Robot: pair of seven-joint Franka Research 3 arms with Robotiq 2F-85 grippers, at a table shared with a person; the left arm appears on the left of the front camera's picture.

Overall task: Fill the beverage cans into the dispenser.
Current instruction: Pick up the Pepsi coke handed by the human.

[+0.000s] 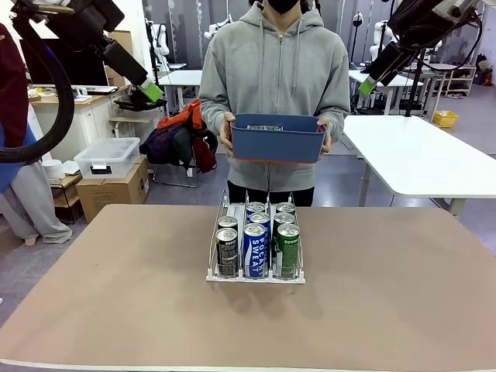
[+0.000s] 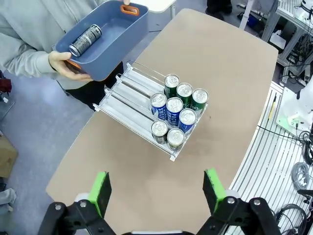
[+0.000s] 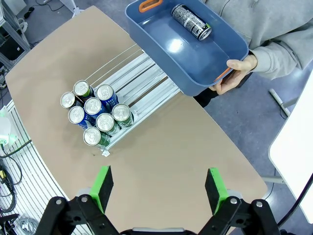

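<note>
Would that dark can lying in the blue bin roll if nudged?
Probably. The dark can lies on its side in the blue bin, on a smooth floor, so a nudge or tilt would likely roll it. Its glossy wall looks somewhat slippery. Stood upright, being slim and tall, it may tip easily.

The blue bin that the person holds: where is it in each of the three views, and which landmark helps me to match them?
Front view: the blue bin is at upper centre, above the dispenser in the picture.
Left wrist view: the blue bin is at top left, just beyond the dispenser's empty end.
Right wrist view: the blue bin is at top, right of centre.
Shared landmark: the white dispenser on the table, next to the bin.
</note>
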